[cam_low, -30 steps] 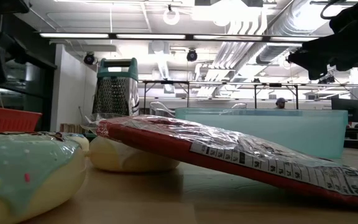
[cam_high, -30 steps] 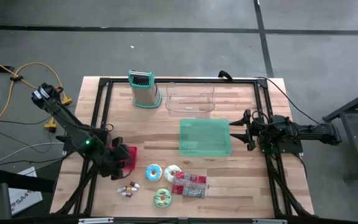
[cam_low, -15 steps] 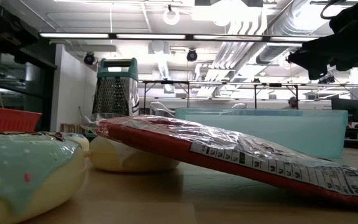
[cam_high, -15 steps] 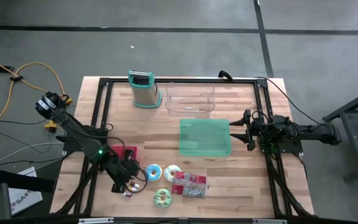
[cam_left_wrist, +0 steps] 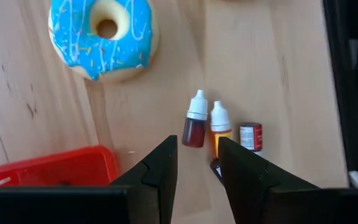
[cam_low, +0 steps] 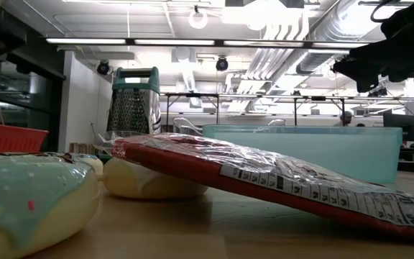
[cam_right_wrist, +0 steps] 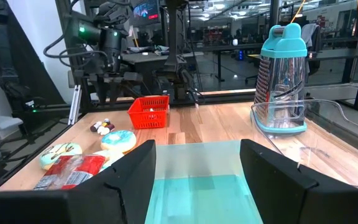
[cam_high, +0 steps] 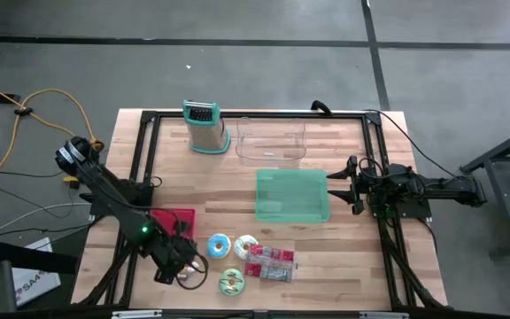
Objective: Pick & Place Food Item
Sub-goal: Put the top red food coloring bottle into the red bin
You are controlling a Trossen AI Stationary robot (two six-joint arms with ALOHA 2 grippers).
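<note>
Food-colouring bottles (cam_left_wrist: 207,126), partly hidden overhead beneath the left gripper (cam_high: 181,263), show between its parted, empty fingers (cam_left_wrist: 160,168).

We see two slim, matte black robot arms built of jointed tubular links. The left black robot arm (cam_high: 113,199) carries a small glowing green indicator light (cam_high: 145,232) near its wrist, and a round black motor housing caps its rear joint. Its two dark, flat, angular fingers (cam_left_wrist: 160,171) have bevelled inner edges. The right black robot arm (cam_high: 414,188) has blocky housings, and its dark fingers (cam_right_wrist: 135,168) look broad and wedge-shaped.
</note>
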